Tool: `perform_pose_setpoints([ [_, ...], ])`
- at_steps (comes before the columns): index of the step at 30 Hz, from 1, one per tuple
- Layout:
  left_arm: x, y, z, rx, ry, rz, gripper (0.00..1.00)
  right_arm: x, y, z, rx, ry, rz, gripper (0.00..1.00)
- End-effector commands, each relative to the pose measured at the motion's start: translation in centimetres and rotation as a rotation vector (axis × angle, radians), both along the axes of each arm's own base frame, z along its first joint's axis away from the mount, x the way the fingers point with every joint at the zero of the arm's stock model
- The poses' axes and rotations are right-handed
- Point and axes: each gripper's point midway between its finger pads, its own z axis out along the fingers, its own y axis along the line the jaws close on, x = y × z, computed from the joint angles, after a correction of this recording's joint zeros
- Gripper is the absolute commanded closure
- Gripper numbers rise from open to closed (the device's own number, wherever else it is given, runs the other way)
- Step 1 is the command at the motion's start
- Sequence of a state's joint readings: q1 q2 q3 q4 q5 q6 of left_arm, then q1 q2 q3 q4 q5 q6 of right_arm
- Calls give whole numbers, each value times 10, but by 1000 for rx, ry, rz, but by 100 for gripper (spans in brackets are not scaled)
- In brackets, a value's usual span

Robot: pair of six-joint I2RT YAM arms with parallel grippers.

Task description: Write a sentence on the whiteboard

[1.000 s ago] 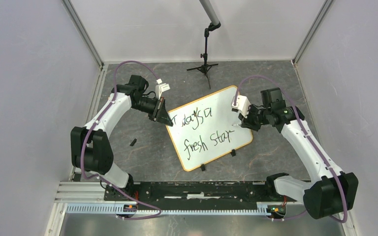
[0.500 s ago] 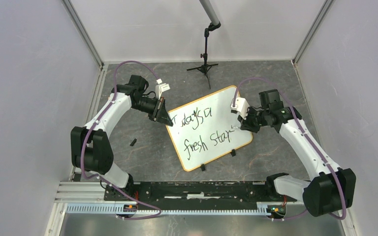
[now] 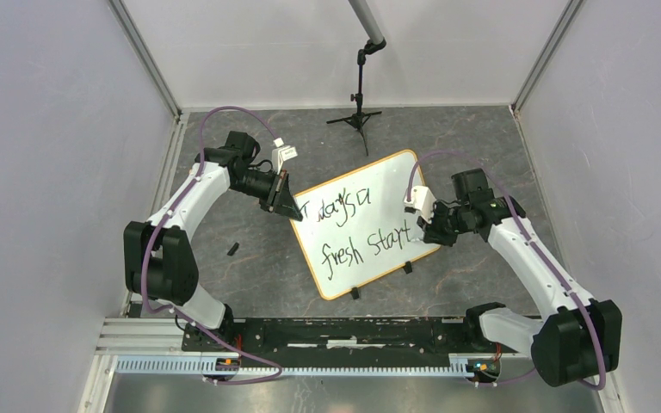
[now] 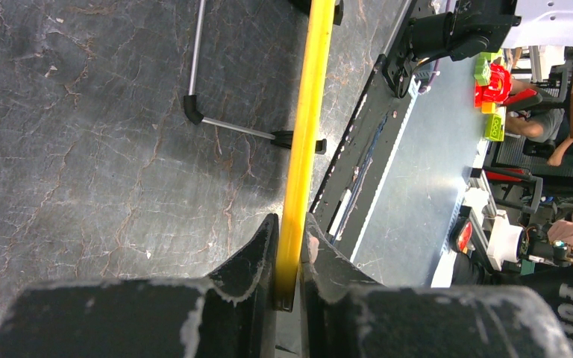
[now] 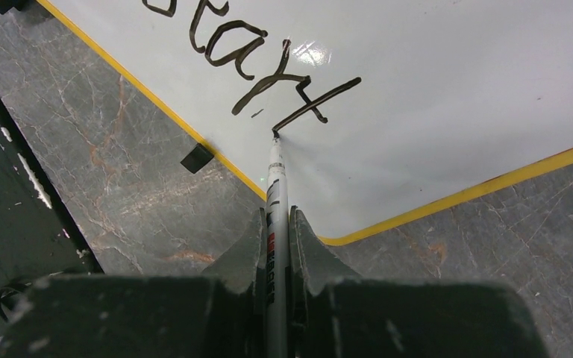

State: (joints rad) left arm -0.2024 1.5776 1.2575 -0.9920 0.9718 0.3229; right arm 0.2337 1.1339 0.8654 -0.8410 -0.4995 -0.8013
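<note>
The left gripper pinches the whiteboard by its yellow rim at the board's left corner, jaws nearly closed on that thin edge. The whiteboard lies at an angle in the middle of the table, a little toward the right edge, with the sentence across it in two black lines. The right gripper has its jaws shut tight on a marker, whose tip touches the board at the bottom of the last letter's upright stroke.

The writing looks finished, so the risk lies in the lift. A sideways drag would leave a stray tail, and a low wrist could smear fresh ink. If the left pinch slips, the board could skid under the tip.

The table is grey and marbled. A small black piece lies toward its left edge, a tripod stands at the far edge, and white walls close three sides.
</note>
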Motion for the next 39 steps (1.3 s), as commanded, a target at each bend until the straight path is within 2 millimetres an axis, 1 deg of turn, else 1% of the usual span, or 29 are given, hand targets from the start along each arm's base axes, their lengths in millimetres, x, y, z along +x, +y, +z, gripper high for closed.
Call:
perform_pose_setpoints([
  [1,16,9,-24,107,-111,-27,98,16,-7,14,-38,-89,-8,100],
  [6,16,10,-23,108,-114,-27,97,25,-7,30,-42,-127,-13,100],
  [12,16,10,-23,108,-117,-28,98,21,-3,42,-23,-130,9,100],
  [15,16,10,-22,106,-116,-27,98,20,-8,38,-48,-129,9,100],
  [21,15,10,-23,107,-115,-29,98,12,-15,20,-86,-100,12,100],
  [25,14,10,-23,107,-115,-30,98,15,-19,13,-107,-114,-7,100],
  [31,14,10,-24,108,-114,-29,97,21,-19,5,-111,-106,-26,100],
  [34,14,10,-24,110,-115,-29,98,21,-20,4,-115,-102,-24,100],
  [39,15,10,-23,108,-117,-29,97,18,-19,14,-111,-109,-5,100],
])
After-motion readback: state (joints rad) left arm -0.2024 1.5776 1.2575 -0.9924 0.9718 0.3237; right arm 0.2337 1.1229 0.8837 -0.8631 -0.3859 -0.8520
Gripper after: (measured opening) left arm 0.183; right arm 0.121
